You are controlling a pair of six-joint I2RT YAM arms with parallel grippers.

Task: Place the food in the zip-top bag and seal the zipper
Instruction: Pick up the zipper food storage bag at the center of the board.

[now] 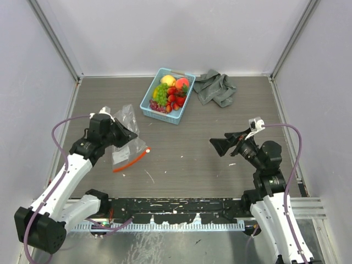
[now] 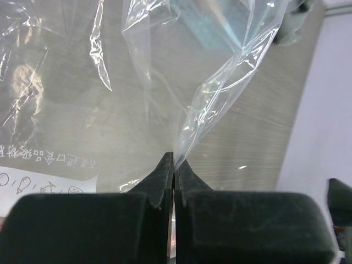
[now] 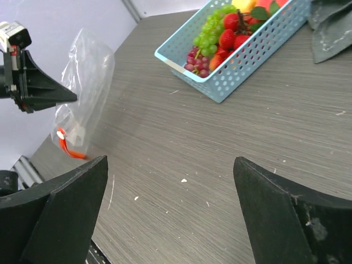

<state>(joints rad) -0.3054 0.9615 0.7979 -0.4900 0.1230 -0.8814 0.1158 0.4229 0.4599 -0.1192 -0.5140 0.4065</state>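
The clear zip-top bag [image 1: 125,135] hangs at the left, its red-orange zipper [image 1: 132,160] trailing low on the table. My left gripper [image 1: 133,132] is shut on the bag's thin plastic [image 2: 181,99] and holds it up. In the right wrist view the bag [image 3: 88,82] stands lifted with the zipper [image 3: 69,149] at its bottom. The food [image 1: 171,92] lies in the light blue basket: yellow lemon, peach, green and purple grapes [image 3: 212,30], red strawberries. My right gripper [image 1: 218,144] is open and empty above the table, right of centre.
The light blue basket [image 1: 165,114] stands at the back centre. A grey cloth [image 1: 215,87] lies crumpled to its right. White walls with metal posts enclose the table. The black rail runs along the near edge [image 1: 181,208].
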